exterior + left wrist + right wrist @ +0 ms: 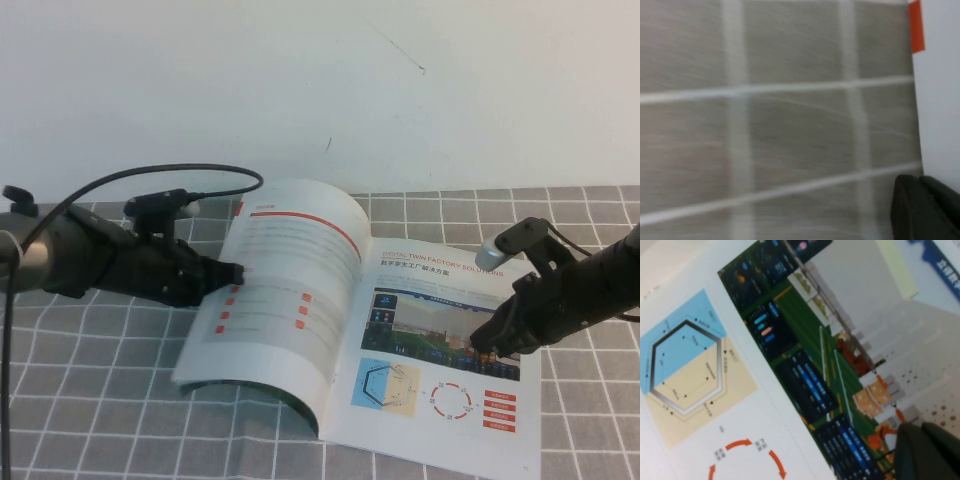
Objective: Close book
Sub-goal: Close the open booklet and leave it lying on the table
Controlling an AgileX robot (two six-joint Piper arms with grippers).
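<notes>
At the outer edge of the left page (285,280), the left gripper (234,272) sits with its tip against the paper. That page rises off the cloth in a curve and arches over toward the spine. Whether this gripper is spread or pressed together cannot be told. Its wrist view shows the grey checked tablecloth (790,125) beside the white page margin, which carries an orange mark (916,26). The right gripper (487,342) rests tip-down on the right page (410,425), at the lower part of a dark printed photograph (805,365); its state cannot be told either. Beside that photograph the page carries a hexagon diagram (685,365) and a ring of red arrows (738,444). The book (400,270) lies open on the tabletop, toward the near edge and slightly right of the middle, its right page flat. A black cable (150,178) loops over the left arm, and a white wall (300,80) stands beyond the far edge
</notes>
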